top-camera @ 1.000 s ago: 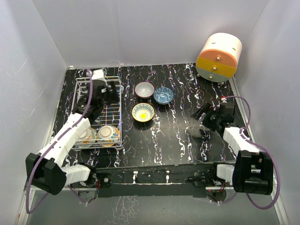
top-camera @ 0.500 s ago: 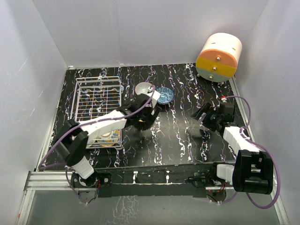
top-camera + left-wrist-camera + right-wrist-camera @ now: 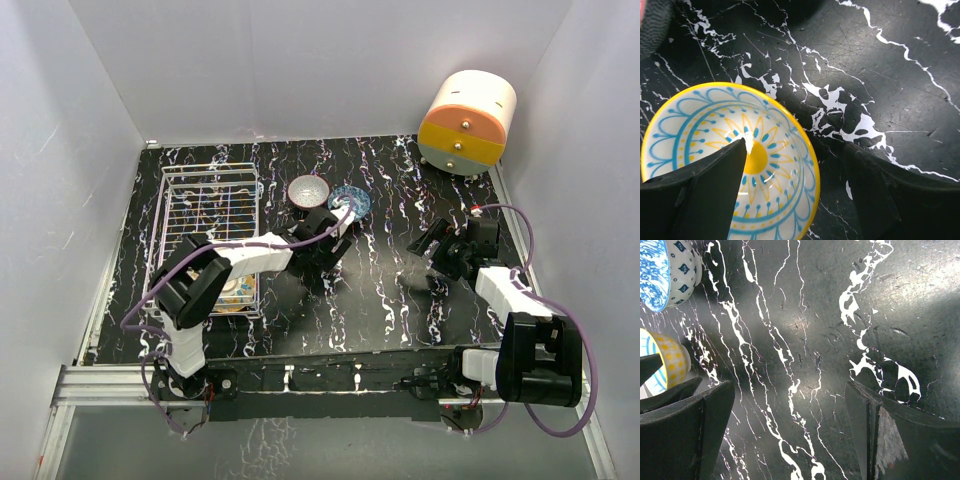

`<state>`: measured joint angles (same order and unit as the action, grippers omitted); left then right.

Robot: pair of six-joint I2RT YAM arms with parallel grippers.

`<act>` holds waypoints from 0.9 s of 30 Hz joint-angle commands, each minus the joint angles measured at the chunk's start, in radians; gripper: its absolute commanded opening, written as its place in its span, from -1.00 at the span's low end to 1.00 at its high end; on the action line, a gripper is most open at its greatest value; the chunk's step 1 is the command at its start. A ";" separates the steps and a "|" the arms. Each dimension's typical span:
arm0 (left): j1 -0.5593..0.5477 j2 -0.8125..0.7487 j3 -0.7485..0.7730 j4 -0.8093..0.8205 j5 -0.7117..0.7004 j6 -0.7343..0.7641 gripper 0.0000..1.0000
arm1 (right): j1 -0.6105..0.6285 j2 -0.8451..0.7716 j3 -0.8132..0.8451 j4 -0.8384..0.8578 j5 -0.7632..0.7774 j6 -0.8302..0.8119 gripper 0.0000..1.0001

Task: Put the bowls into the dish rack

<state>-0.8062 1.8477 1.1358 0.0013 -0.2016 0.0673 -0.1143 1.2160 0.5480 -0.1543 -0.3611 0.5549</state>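
The yellow-rimmed bowl [image 3: 725,165], with a blue and yellow sun pattern, sits upright on the black marble table. My left gripper [image 3: 796,150] is open and straddles its right rim, with one finger inside the bowl and the other outside; the pads are not closed on it. In the top view the left gripper [image 3: 322,245] hides this bowl. The grey bowl [image 3: 308,190] and the blue bowl [image 3: 352,200] stand just behind it. The white wire dish rack [image 3: 165,215] is at the left, with a floral bowl [image 3: 236,290] in its near end. My right gripper [image 3: 437,250] is open and empty.
A big cream-orange-yellow drum [image 3: 468,122] stands at the back right corner. The right wrist view shows the blue bowl [image 3: 662,270] and the yellow-dotted outside of the sun bowl [image 3: 667,365] at its left edge. White walls enclose the table.
My left arm swung from over the dish rack to the right and came down over the yellow-rimmed bowl. The right arm has not moved.
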 commanded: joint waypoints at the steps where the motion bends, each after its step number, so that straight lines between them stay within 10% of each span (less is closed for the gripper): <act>1: -0.001 0.035 0.034 0.034 -0.028 0.017 0.46 | -0.008 0.003 0.041 0.039 0.010 -0.010 0.89; 16: 0.000 0.053 -0.042 0.083 -0.056 -0.017 -1.00 | -0.009 0.006 0.038 0.044 0.011 -0.010 0.89; 27: -0.001 -0.117 -0.015 0.038 0.020 -0.113 -1.00 | -0.014 -0.004 0.040 0.038 0.019 -0.016 0.89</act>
<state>-0.8047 1.8641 1.1183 0.1108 -0.2783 0.0525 -0.1207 1.2301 0.5480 -0.1539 -0.3573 0.5514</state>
